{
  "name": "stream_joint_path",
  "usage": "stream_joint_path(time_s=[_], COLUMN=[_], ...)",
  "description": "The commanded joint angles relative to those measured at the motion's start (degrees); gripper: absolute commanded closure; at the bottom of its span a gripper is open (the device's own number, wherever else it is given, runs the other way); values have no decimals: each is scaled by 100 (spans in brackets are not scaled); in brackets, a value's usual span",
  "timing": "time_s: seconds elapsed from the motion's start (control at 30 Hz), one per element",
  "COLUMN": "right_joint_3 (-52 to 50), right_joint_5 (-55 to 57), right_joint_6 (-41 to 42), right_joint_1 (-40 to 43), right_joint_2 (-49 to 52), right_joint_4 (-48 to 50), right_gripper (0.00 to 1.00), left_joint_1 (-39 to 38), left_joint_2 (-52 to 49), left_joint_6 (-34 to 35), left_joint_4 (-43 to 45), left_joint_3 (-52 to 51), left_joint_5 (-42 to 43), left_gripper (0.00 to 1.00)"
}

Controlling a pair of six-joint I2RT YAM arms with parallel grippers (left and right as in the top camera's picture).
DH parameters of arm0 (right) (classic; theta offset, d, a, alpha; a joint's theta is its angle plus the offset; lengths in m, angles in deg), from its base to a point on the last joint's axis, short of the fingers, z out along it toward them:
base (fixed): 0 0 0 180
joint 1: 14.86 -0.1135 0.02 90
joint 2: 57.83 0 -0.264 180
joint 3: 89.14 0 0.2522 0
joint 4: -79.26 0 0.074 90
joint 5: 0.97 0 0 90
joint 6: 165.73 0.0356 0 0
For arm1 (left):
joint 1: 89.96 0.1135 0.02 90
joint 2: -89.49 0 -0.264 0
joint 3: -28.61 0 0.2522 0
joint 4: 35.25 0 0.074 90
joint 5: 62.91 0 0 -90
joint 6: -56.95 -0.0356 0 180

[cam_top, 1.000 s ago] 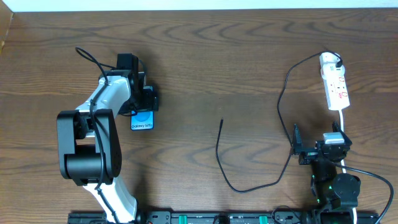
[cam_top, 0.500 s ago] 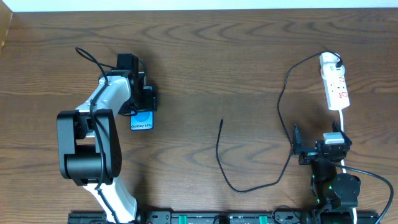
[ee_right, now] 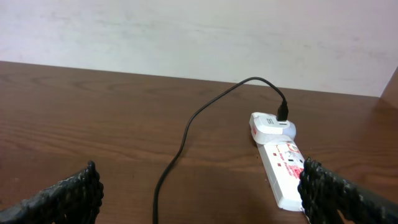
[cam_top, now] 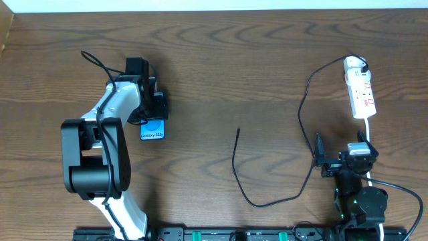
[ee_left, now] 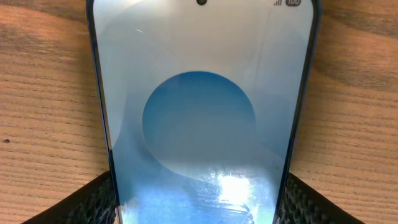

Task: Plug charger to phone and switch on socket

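The phone (cam_top: pixel 153 130) lies flat on the table at the left, with a blue screen and dark text. My left gripper (cam_top: pixel 155 110) is over its far end. In the left wrist view the phone (ee_left: pixel 199 93) fills the frame, and the left gripper (ee_left: pixel 199 202) has one finger against each long edge. The charger, a thin black cable (cam_top: pixel 301 114), has its loose tip (cam_top: pixel 239 130) at the table's middle and its plug (cam_top: pixel 362 65) in the socket (cam_top: pixel 361 95), a white strip at the far right. My right gripper (cam_top: pixel 342 156) is open and empty, just short of the socket (ee_right: pixel 283 168) and beside the cable (ee_right: pixel 186 134).
The socket's white lead (cam_top: pixel 368 127) runs down past my right gripper toward the arm's base. The cable loops low near the front edge (cam_top: pixel 257 203). A pale wall (ee_right: pixel 186 31) stands behind the table's far edge.
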Motion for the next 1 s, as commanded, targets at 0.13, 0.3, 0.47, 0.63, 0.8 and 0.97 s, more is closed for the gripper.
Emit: stream_joint_path(time_s=[0.13,0.3,0.47,0.63,0.8,0.97], right_joint_3=[-4,-4,-4,-4,-4,-4], right_joint_5=[46,46,46,46,46,46], right_joint_6=[50,50,50,50,50,50], right_joint_1=[13,13,13,13,13,13], right_joint_2=[-33,-33,-33,-33,-33,-33], right_joint_4=[-28,-28,-28,-28,-28,-28], right_gripper=[1,1,1,1,1,1], left_joint_1=[2,2,2,-2,-2,-2], left_joint_2=[17,17,24,142,382,614], left_joint_6=[4,4,2,4,4,4], left_joint_4=[-17,-17,-26,-63,-66,-74], left_joint_3=[-133,-133,-70,79,87,87], left_joint_5=[-52,-50,-52,-48,-46,-28], left_gripper=[86,93,93,93,93,93])
